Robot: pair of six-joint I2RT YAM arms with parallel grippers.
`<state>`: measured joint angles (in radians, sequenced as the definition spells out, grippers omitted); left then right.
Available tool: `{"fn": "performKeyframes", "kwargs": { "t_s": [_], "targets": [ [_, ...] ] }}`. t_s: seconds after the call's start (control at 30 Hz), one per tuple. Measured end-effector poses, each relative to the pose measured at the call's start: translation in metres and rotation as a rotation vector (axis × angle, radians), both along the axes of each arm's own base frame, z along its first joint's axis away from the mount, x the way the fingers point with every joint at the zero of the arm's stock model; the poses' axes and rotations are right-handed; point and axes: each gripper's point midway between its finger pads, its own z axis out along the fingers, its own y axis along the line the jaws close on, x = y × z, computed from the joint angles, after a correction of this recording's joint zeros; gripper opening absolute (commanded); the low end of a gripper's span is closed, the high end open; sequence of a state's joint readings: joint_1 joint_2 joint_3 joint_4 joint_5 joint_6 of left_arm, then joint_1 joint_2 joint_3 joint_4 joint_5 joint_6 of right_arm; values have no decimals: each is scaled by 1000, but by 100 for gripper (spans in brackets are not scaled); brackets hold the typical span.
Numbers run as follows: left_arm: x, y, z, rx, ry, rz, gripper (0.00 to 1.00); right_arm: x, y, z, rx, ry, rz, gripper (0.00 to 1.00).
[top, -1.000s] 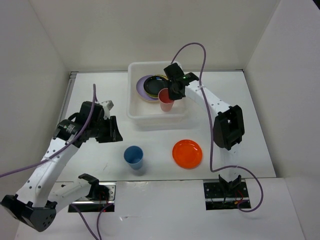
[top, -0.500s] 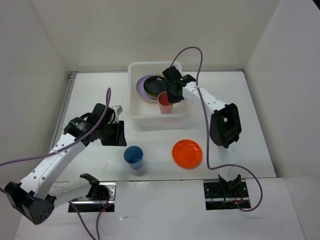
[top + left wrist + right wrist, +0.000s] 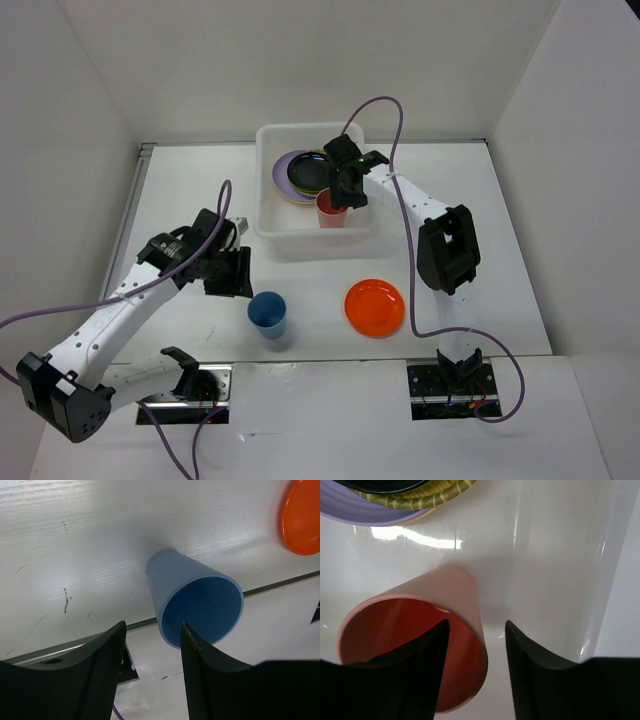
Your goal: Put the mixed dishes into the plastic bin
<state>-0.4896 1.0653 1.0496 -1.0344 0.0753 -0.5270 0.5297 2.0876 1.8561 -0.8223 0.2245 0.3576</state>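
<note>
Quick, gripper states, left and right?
Left gripper: open, empty, blue cup just ahead.
Right gripper: open, astride the rim of the pink-red cup, not clamping.

The bin is glossy plastic, mirroring the light; pink cup smooth, satin. Blue cup matt plastic; worktop faintly ribbed, scuffed. My left pincer is matt black, finely gridded.

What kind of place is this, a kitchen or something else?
Probably a robot test cell, not a kitchen: bare white walls box in a white table, with the left arm and right arm bolted at its edge.
</note>
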Motion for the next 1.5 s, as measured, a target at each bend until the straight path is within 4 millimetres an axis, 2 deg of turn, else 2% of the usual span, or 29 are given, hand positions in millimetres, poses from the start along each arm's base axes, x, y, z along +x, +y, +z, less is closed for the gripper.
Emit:
{"fn": "performKeyframes", "kwargs": {
  "t_s": [0.03, 0.13, 0.17, 0.27, 0.33, 0.53, 0.63, 0.73, 0.8, 0.83, 0.97, 1.07, 1.13, 1.2, 1.27, 1.33, 1.4, 1.5],
  "targets": [
    [0, 0, -3, 5, 8, 0, 55, 0, 0, 0, 1, 0, 0, 68],
    [-2, 0, -12, 20, 38, -3, 55, 0, 0, 0, 2, 1, -2, 96],
    [-3, 0, -15, 25, 47, -7, 54, 0, 0, 1, 1, 0, -1, 100],
    [-4, -3, -22, 39, 70, -23, 54, 2, 1, 6, 4, -7, 5, 100],
    [-5, -5, -25, 46, 76, -32, 52, 5, 3, 17, 13, -25, 6, 100],
    [-4, -10, -32, 72, 88, -56, 51, 22, 13, 59, 64, -115, 8, 100],
    [-4, -10, -36, 95, 96, -59, 50, 22, 15, 79, 81, -144, 9, 100],
    [-4, -10, -41, 121, 108, -52, 46, 23, 17, 109, 110, -191, 11, 100],
    [-5, -12, -45, 143, 121, -54, 39, 21, 18, 135, 138, -235, 11, 100],
    [-6, -12, -48, 155, 128, -52, 23, 20, 18, 150, 156, -260, 11, 100],
    [-6, -13, -56, 190, 151, -35, 0, 13, 17, 209, 222, -368, 13, 100],
    [-3, -13, -55, 194, 144, -19, 0, 8, 13, 238, 248, -423, 6, 100],
    [-1, -12, -52, 200, 135, -12, 0, 6, 8, 245, 243, -435, -5, 100],
    [1, -12, -42, 201, 126, -9, 0, 5, 3, 243, 225, -430, -20, 100],
    [10, -18, -18, 172, 86, -8, 0, 4, -3, 239, 203, -418, -36, 100],
    [26, -30, 19, 125, 14, -12, 0, 3, -10, 240, 198, -414, -55, 100],
    [50, -44, 66, 67, -92, -7, 0, 0, -21, 244, 202, -420, -76, 100],
    [84, -57, 123, 32, -235, 2, 0, -17, -52, 252, 214, -425, -116, 100]
  ]
}}
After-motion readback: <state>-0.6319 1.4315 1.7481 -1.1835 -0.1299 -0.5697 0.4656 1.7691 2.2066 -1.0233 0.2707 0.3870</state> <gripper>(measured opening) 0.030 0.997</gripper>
